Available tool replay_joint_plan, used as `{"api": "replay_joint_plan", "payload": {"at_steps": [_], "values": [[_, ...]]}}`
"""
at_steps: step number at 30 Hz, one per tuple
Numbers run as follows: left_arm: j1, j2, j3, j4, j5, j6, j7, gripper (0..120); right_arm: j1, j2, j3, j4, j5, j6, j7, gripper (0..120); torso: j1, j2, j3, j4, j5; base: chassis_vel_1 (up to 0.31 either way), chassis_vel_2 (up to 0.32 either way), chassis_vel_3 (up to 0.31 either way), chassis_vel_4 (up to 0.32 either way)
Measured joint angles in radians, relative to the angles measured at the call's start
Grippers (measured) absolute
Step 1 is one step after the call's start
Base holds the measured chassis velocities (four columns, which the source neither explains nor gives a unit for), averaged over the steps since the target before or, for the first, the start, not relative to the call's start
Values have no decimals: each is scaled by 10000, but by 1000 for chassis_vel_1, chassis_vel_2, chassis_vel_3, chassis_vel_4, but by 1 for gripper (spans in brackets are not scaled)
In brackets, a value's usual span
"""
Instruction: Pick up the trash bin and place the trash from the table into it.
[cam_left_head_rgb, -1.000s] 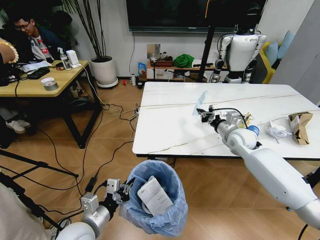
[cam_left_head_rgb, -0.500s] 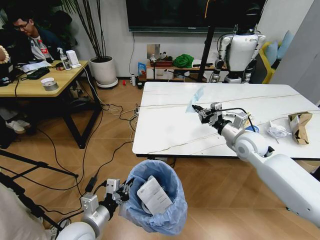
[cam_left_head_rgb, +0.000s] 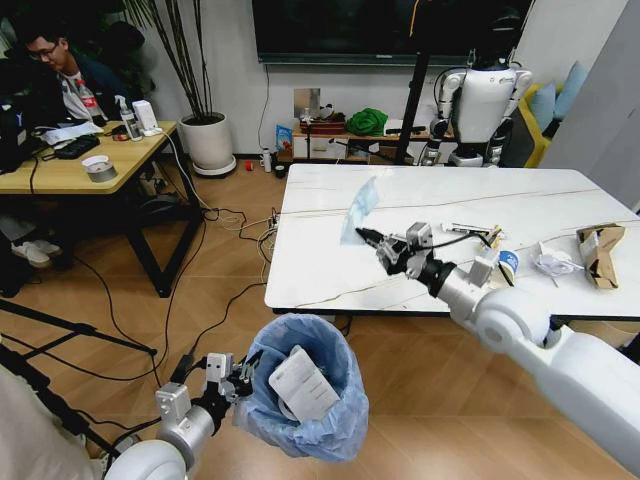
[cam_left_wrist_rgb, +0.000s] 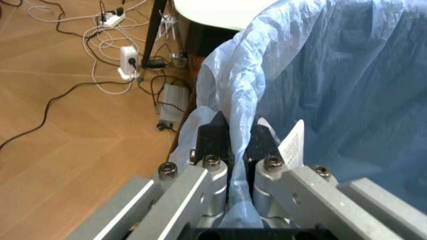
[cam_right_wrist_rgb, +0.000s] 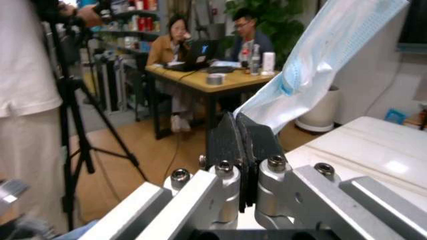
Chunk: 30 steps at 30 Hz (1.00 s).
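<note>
while our left gripper (cam_left_wrist_rgb: 232, 145) is clamped tight on the bag-lined rim of the trash bin (cam_left_head_rgb: 305, 400), holding it low, in front of the table (cam_left_head_rgb: 330, 260) and near its edge, we judge the task partway through. bin already holds a white paper (cam_left_head_rgb: 303, 384). our right gripper (cam_left_head_rgb: 372, 240) is pinched fully closed on a light blue face mask (cam_left_head_rgb: 361, 205), held up over the table's near edge, w/ the bin below and to the left; not yet over the opening. left on the table: paper cup w/ blue band (cam_left_head_rgb: 506, 264), white wrapper (cam_left_head_rgb: 552, 262), crumpled brown paper bag (cam_left_head_rgb: 601, 250), plus small items by the cup. labels/writing: print on the white paper in the bin too small to read; no brand legible elsewhere.
</note>
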<state>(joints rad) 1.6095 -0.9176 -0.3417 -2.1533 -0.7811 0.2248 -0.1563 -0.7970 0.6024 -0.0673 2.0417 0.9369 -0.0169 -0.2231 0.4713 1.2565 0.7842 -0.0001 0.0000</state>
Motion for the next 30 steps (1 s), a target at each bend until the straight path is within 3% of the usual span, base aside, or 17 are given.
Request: {"api": "replay_joint_plan", "payload": {"at_steps": [12, 19, 30], "values": [[5, -116, -65, -53, 19, 21, -29, 0, -456, -859, -1022, 1138, -441, 235, -294, 0, 1, 0, 1, 0, 0, 0, 0, 0, 0], [61, -147, -143, -140, 22, 28, -35, 0, -601, -947, -1656, 1141, -1031, 363, -394, 0, 1, 0, 1, 1, 0, 0, 0, 0, 0], [66, -192, -220, -180, 14, 29, -44, 0, -1325, -1217, -1702, 948, -1975, 565, -532, 0, 1, 0, 1, 0, 0, 0, 0, 0, 0]]}}
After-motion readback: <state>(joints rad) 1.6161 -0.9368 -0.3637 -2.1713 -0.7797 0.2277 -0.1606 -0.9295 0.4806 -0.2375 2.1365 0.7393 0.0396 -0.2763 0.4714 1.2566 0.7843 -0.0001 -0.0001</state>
